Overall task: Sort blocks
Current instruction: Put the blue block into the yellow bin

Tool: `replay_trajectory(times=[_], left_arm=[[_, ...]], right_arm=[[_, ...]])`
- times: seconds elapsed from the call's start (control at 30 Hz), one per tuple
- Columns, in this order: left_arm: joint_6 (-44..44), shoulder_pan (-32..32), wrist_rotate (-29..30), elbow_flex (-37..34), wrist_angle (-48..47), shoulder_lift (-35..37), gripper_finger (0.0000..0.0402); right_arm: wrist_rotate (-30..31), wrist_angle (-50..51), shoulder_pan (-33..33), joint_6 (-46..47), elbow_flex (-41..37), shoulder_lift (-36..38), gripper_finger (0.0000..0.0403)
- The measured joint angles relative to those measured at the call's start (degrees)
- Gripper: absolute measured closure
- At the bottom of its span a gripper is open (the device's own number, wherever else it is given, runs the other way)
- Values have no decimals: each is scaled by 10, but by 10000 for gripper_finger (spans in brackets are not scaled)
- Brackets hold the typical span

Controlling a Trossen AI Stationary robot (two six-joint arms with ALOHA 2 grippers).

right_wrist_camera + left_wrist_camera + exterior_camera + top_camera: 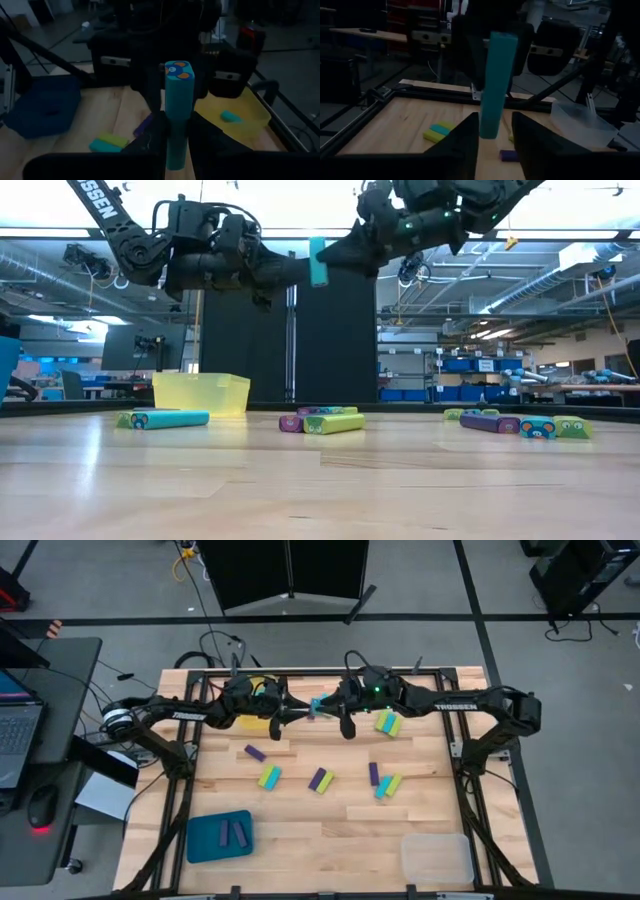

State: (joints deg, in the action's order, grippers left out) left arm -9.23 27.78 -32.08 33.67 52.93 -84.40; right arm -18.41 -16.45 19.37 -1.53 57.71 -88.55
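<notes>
Inside blue tray (203,840): two purple blocks (233,832).

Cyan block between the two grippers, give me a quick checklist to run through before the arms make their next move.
1. Right gripper shut on the cyan block: ok.
2. Left gripper open, with a gap on each side of the block: ok.
3. Left gripper backed away from the block: not ok, its fingers flank it.
4. Block well above the table: ok.
5. Yellow tray has room: ok, one cyan piece inside.
6. Right grip firm enough to carry alone: cannot tell.
</notes>
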Motion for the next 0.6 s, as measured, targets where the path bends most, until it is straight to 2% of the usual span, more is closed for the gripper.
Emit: replay_trajectory(times=[0.2,0.47,0.6], left_arm=[[0,-9,14,2,1,0,240],[17,-25,20,37,-20,0,239],[25,-28,23,40,-23,0,252]], right_arm=[[-22,-25,4,-7,0,-4,341],[-24,-36,4,-17,0,-4,341],[-25,-42,3,-21,0,-4,341]])
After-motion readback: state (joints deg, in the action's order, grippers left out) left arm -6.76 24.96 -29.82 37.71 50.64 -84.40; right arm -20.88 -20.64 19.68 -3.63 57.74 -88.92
